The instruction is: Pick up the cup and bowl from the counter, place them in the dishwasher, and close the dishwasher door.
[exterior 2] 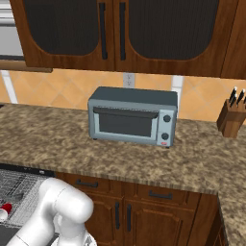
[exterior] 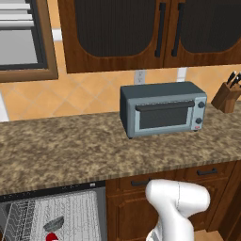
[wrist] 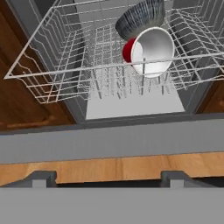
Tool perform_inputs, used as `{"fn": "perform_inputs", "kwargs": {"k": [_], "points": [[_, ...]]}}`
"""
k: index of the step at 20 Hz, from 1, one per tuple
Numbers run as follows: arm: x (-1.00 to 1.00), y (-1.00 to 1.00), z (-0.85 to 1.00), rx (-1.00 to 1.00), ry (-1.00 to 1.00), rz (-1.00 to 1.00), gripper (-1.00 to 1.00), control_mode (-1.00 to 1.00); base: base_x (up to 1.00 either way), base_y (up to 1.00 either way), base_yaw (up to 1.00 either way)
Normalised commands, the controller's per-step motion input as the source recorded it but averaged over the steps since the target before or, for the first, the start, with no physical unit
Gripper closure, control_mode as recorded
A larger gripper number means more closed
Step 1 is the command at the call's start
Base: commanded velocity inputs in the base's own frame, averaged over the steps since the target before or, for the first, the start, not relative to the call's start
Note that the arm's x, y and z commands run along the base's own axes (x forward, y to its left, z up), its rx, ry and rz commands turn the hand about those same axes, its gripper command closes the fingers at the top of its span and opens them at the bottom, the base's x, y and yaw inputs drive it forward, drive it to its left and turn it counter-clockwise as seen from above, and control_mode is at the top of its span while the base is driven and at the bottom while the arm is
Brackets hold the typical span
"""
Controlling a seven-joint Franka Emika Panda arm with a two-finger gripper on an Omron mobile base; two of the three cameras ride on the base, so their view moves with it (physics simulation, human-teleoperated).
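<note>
The dishwasher [exterior: 52, 190] stands open under the counter [exterior: 70, 150], its white wire rack [wrist: 65, 74] pulled out. The red cup [wrist: 151, 51] lies on its side in the rack, white inside facing the hand view, and shows as a red spot in the base views [exterior: 52, 236] [exterior 2: 5, 209]. The grey bowl [wrist: 140, 17] is tipped on edge just behind it, touching it [exterior: 54, 222]. The dishwasher door [wrist: 109, 144] lies open as a flat grey panel below the rack. My gripper [wrist: 108, 178] is open and holds nothing, back from the door's outer edge.
A grey toaster oven [exterior: 162, 109] sits at the back of the counter and a wooden knife block [exterior: 227, 96] at the far right. Dark wooden cabinets [wrist: 26, 109] flank the dishwasher. Wood floor [wrist: 109, 168] runs below the door. My white arm [exterior: 179, 207] reaches down low.
</note>
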Motion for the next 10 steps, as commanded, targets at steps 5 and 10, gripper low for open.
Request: {"fn": "perform_inputs", "kwargs": {"k": [5,10], "points": [[1.0,-0.3,-0.5,-0.08,0.0,0.11,-1.0,-1.0,0.0,0.0,0.0],[-0.37,-0.1,-0.36,-0.01,-0.06,0.07,-1.0,-1.0,0.0,0.0,0.0]]}}
